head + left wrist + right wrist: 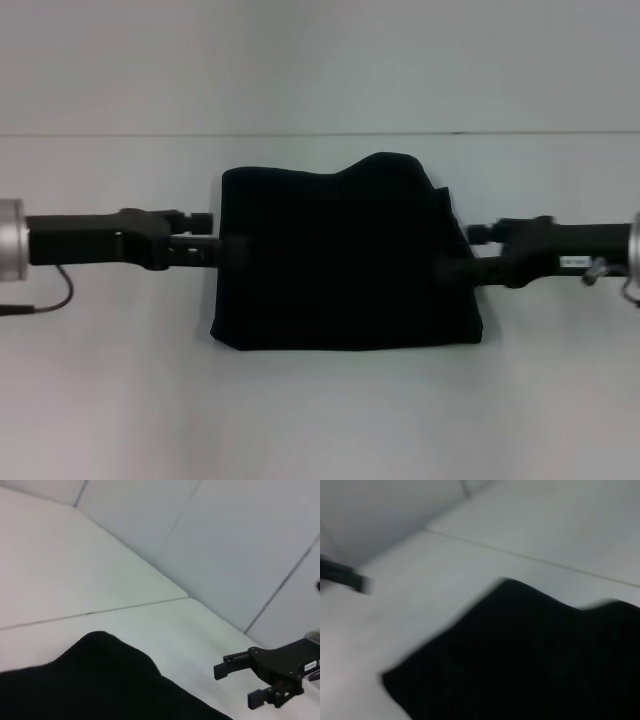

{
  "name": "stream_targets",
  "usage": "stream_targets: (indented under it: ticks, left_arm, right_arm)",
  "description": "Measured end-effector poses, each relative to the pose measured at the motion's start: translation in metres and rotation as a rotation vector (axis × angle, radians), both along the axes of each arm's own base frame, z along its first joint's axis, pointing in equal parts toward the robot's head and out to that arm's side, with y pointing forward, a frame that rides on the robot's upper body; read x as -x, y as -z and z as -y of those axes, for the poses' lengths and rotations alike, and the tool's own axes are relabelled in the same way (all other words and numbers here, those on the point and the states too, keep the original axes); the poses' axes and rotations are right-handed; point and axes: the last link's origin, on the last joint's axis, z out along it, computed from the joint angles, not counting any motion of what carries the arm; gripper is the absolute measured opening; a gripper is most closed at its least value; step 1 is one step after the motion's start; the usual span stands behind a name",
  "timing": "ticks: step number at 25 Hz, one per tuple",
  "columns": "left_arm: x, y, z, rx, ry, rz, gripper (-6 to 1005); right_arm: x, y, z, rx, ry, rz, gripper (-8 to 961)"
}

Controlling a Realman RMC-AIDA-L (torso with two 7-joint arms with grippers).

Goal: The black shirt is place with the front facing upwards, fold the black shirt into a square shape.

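The black shirt (345, 255) lies folded into a rough rectangle in the middle of the white table, with no lettering or label showing. It also shows in the left wrist view (100, 685) and the right wrist view (530, 655). My left gripper (208, 236) is at the shirt's left edge, raised over the table, with its fingers apart and nothing between them. My right gripper (472, 250) is at the shirt's right edge and is open and empty. It also shows in the left wrist view (235, 685), just past the cloth.
The white table (320, 420) runs past a seam line at the back (320, 134), with a pale wall behind it. A thin cable (55, 290) hangs under my left arm.
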Motion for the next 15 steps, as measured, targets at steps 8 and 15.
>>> stream_targets:
  ticks: [8,15]
  left_arm:
    - [-0.022,0.025,-0.017,0.021,0.125,-0.133,955]
    - [-0.040,0.036,-0.024,0.034,0.147,-0.127,948]
  right_arm:
    - [0.011,0.016,0.013,0.016,-0.080,-0.121,883]
    - [0.008,0.000,0.008,-0.036,-0.090,-0.119,884]
